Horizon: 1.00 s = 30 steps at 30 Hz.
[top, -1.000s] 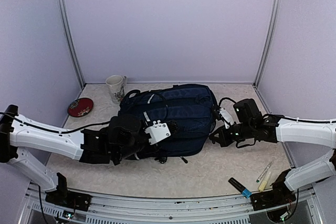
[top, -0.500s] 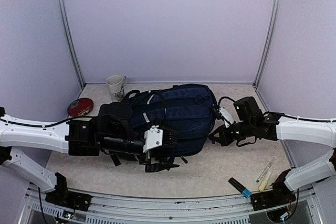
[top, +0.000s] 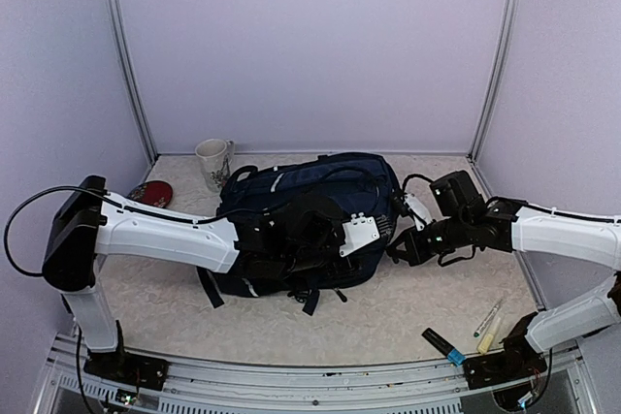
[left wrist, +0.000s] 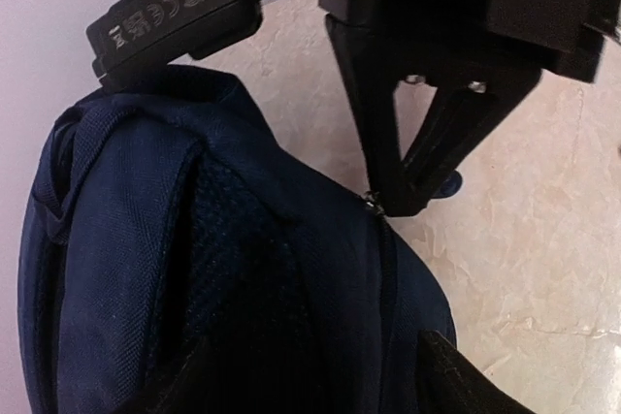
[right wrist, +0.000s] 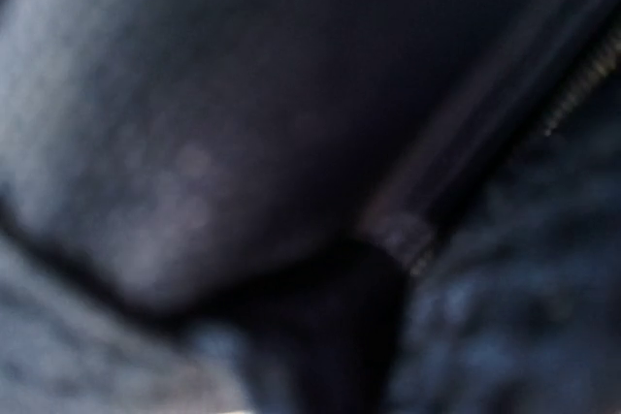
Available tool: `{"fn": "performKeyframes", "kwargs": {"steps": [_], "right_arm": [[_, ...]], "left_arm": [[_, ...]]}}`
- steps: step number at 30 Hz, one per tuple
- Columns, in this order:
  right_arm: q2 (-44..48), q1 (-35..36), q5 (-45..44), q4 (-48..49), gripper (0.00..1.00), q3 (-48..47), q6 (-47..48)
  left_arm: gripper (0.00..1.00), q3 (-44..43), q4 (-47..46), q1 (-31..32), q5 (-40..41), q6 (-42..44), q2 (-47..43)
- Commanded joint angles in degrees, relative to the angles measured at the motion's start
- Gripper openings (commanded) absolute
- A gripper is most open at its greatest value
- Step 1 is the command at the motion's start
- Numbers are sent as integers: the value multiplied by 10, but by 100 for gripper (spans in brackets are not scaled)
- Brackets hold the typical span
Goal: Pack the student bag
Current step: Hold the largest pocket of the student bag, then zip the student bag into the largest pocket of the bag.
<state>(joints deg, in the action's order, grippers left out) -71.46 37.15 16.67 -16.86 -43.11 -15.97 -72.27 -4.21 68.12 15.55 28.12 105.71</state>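
The student bag, a large backpack of dark navy fabric, is laid flat on the table, in the middle and towards the back, with its length set from left to right. From its near edge black straps are seen trailing onto the surface. A zip is run along a dark seam at one rounded end.
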Motion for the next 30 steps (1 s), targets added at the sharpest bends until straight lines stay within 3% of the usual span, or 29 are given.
{"fn": "performKeyframes", "kwargs": {"steps": [1,2,6,10,16,26,30], "right_arm": [[27,13,-11,-39,0,-63,-5],[30,18,-11,-48,0,-69,-5],[34,23,-33,-82,0,-86,-7],[23,10,-104,-150,0,-114,4],[12,-59,-137,-192,0,-142,16],[-10,-156,-71,-175,0,-167,55],[-31,-174,-7,-133,0,-152,85]], "left_arm": [[53,-38,47,-19,34,-32,7],[47,-36,47,-19,31,-32,6],[0,-32,49,-20,25,-33,-8],[0,-9,49,-22,22,-30,-52],[0,53,81,-18,12,-28,-136],[0,150,105,-19,50,-78,-249],[0,183,79,-17,2,-58,-313]]}}
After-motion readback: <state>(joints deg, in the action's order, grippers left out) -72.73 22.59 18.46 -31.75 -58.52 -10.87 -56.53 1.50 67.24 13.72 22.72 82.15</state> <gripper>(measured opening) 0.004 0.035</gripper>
